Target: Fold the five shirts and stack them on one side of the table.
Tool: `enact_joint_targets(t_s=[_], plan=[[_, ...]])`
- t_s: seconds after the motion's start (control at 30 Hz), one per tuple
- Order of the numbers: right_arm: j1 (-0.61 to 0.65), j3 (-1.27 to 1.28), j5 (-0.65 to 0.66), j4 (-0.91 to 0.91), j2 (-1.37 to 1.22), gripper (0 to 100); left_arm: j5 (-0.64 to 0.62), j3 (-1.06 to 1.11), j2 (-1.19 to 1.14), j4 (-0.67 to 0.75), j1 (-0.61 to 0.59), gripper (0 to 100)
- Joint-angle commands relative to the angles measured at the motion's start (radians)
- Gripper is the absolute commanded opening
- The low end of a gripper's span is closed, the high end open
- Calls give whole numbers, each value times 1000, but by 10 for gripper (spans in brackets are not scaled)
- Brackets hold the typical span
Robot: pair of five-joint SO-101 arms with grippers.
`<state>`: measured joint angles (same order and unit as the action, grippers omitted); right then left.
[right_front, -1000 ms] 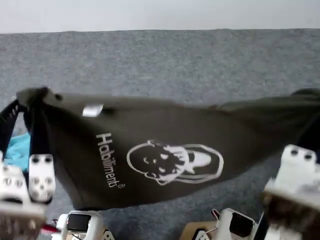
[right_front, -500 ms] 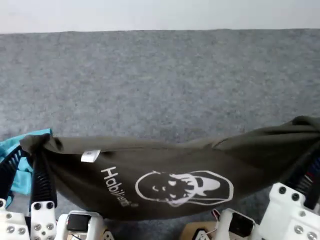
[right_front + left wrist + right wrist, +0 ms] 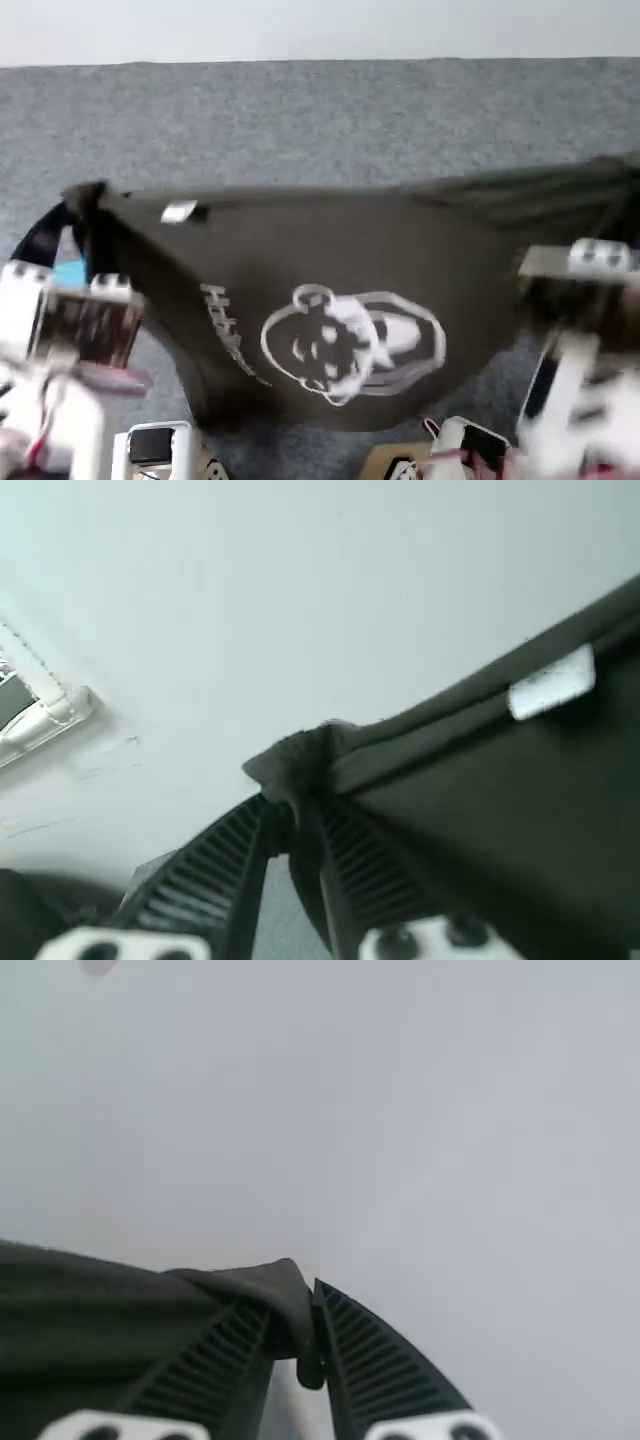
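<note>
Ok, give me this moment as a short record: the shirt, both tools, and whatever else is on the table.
shirt: dark shirt with white print, held up and spread wide, print toward the high camera
left tool: shut on one corner of the shirt
right tool: shut on the opposite corner
label: white tag near the left tool's corner
surface: grey table
other: blue cloth beside the left arm, partly hidden
</note>
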<state>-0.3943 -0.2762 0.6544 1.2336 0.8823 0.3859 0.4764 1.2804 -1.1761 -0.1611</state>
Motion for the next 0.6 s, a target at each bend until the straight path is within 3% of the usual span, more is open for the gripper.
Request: enact_joint_targets(t_s=[0.0,0.27,0.57], plan=[[18,92,-40,-102,-97,13,5,193,-8,247,-18,6],[168,281,-43,-278,-246,11,9,481,-60,559,-18,6],[259,353,-43,-456,-440,11,8,372,-463,787,-15,6]])
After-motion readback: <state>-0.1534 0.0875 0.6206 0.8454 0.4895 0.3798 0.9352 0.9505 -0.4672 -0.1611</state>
